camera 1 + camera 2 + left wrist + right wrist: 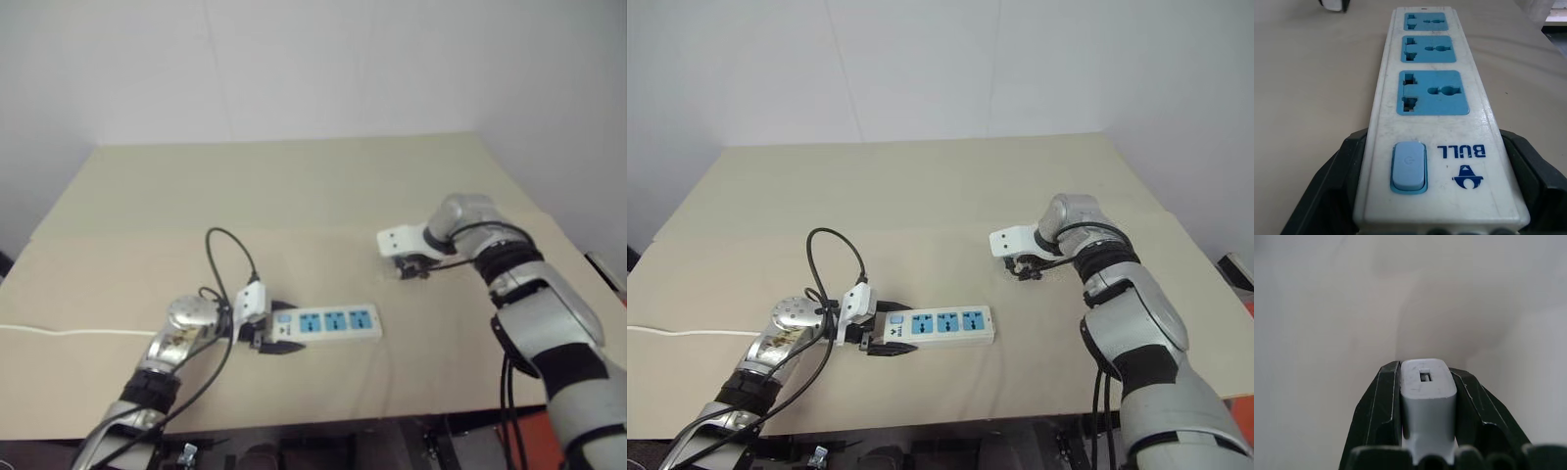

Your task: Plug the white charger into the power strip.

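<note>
The power strip lies flat on the beige table, a white bar with three blue socket faces and a blue switch. My left gripper is shut on the strip's switch end, one black finger on each long side. Off to the right of the strip and a little farther back, my right gripper points down toward the table. In the right wrist view it is shut on the white charger, which sits upright between the two black fingers, its end with a small slot facing the camera.
A thin white cord runs off the table's left side. A black cable loop arches up behind my left wrist. The table's front edge lies just below the strip. Bare tabletop stretches back to the wall.
</note>
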Controlling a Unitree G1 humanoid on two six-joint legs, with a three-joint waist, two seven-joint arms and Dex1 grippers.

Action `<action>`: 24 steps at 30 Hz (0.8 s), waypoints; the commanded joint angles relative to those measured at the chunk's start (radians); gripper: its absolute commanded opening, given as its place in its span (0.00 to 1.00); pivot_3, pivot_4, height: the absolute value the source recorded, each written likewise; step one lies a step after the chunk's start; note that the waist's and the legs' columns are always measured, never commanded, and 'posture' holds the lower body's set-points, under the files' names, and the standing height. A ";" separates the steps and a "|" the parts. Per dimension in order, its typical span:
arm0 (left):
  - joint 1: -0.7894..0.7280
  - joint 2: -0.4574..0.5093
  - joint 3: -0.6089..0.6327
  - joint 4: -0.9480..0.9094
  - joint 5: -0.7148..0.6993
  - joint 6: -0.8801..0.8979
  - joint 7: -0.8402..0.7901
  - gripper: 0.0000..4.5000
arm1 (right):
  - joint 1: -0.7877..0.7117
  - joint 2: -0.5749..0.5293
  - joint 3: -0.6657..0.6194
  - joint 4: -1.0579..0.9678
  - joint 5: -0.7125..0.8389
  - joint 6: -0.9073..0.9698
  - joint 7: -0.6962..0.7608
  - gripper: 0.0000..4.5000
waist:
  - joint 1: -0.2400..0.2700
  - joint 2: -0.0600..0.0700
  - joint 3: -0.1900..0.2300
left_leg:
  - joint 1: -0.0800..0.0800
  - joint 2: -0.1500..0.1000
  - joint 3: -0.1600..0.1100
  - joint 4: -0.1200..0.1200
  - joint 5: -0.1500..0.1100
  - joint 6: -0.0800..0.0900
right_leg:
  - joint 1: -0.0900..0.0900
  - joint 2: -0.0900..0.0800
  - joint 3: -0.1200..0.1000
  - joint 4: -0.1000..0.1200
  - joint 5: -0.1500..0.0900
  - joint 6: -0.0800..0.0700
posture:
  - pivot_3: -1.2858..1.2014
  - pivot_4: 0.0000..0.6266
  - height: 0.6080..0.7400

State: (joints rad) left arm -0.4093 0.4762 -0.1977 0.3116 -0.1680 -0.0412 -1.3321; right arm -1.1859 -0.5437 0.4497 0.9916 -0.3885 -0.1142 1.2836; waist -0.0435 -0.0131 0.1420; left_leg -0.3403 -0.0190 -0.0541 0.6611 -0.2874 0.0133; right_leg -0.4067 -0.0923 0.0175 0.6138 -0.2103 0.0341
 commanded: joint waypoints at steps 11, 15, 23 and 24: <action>-0.006 0.040 -0.024 0.014 -0.004 0.018 -0.036 0.74 | 0.506 0.215 -0.613 -1.081 0.741 0.693 -0.330 0.26 | 0.027 -0.001 -0.004 | -0.012 -0.001 -0.008 0.000 0.000 0.000 | -0.012 -0.002 0.000 0.002 0.000 0.000 | 0.52 0.24 1.00; -0.011 0.050 -0.025 0.017 -0.013 0.021 -0.040 0.74 | 0.649 0.247 -0.597 -1.181 0.839 0.717 -0.338 0.26 | 0.023 -0.001 -0.004 | -0.012 -0.001 -0.005 0.000 0.001 -0.001 | -0.014 0.000 0.001 0.005 0.001 0.000 | 0.52 0.24 1.00; -0.009 0.063 -0.030 0.017 -0.018 0.020 -0.050 0.74 | 0.791 0.288 -0.506 -1.180 0.891 0.613 -0.309 0.26 | 0.017 -0.002 -0.004 | -0.011 0.000 0.001 0.000 0.001 -0.001 | -0.013 0.001 0.000 0.004 0.001 -0.001 | 0.52 0.24 1.00; -0.008 0.064 -0.031 0.016 -0.018 0.020 -0.051 0.74 | 0.795 0.290 -0.494 -1.174 0.896 0.606 -0.302 0.26 | 0.015 -0.002 -0.004 | -0.011 0.000 0.001 0.000 0.001 -0.001 | -0.012 0.001 0.000 0.004 0.001 -0.001 | 0.52 0.24 1.00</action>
State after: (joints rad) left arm -0.4275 0.5183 -0.2105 0.3239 -0.2027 -0.0369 -1.3654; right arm -0.3809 -0.2597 -0.0516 -0.1627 0.4771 0.5320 0.9625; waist -0.0284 -0.0147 0.1376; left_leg -0.3512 -0.0186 -0.0533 0.6615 -0.2867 0.0124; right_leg -0.4192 -0.0910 0.0179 0.6176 -0.2095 0.0335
